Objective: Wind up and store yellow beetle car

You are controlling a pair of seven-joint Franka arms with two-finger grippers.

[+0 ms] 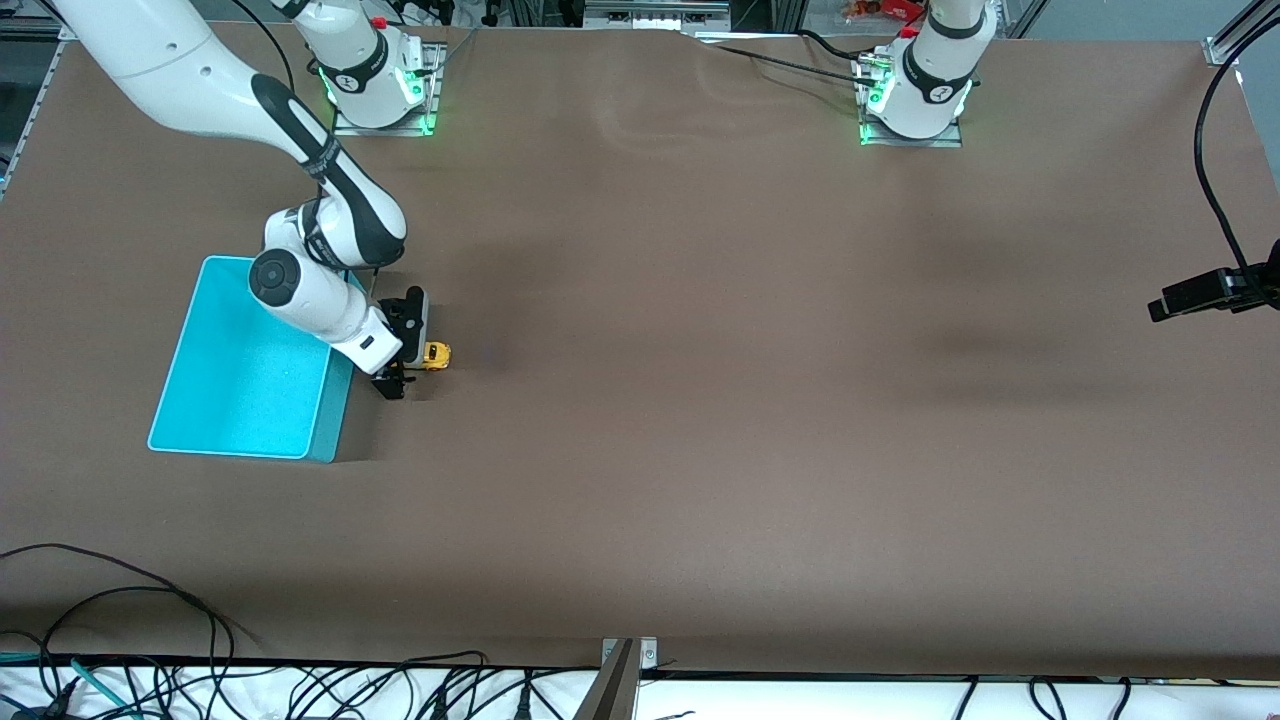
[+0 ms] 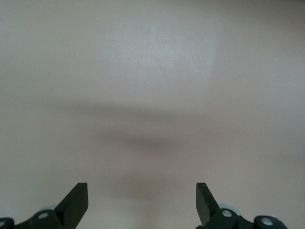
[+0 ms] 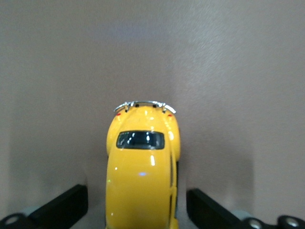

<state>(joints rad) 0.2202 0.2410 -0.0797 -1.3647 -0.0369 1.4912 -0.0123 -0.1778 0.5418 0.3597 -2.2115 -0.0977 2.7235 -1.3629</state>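
Straddling the yellow beetle car [image 3: 143, 171], the right gripper [image 1: 400, 365] has jaws wide w/ a gap each side, not touching; car sits on the table [image 1: 700, 400] betw. them, beside the turquoise bin [image 1: 250, 375], prob. lined up for a squeeze; left gripper [image 2: 142, 202] waits, jaws wide, nothing betw. them.
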